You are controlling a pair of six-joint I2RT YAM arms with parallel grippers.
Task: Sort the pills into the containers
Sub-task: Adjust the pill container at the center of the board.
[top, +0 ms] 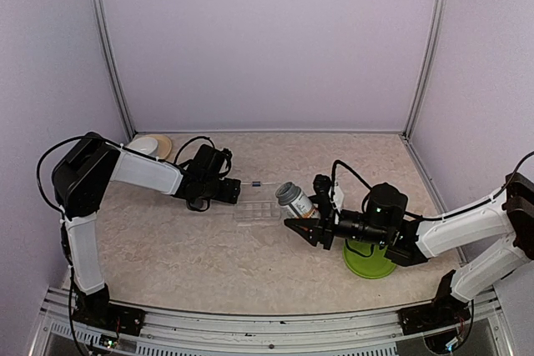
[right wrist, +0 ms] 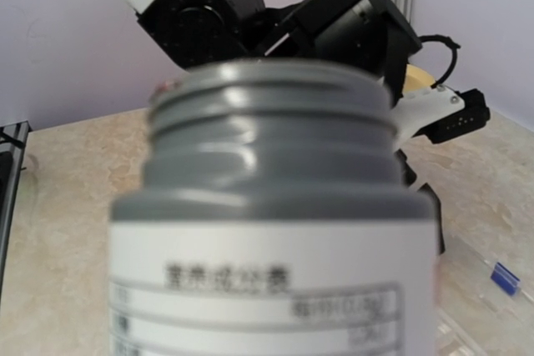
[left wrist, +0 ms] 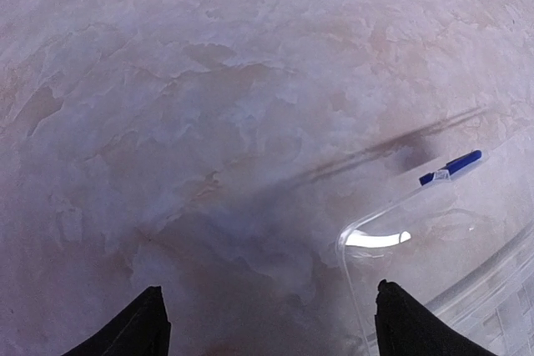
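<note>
Left wrist only: container [left wrist: 421, 231] corner, rounded.

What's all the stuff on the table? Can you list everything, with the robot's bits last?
bottle: one, grey with a white label, no cap, held tilted just right of the box
clear box: one, see-through, with compartments, middle of the table
blue mark: one, dark blue, at the box's far edge
plate: one, bright green, under the right arm
round discs: two, white and tan, far left corner
pills: none visible
left gripper: black, open, at the box's left end
right gripper: black, shut on the bottle
</note>
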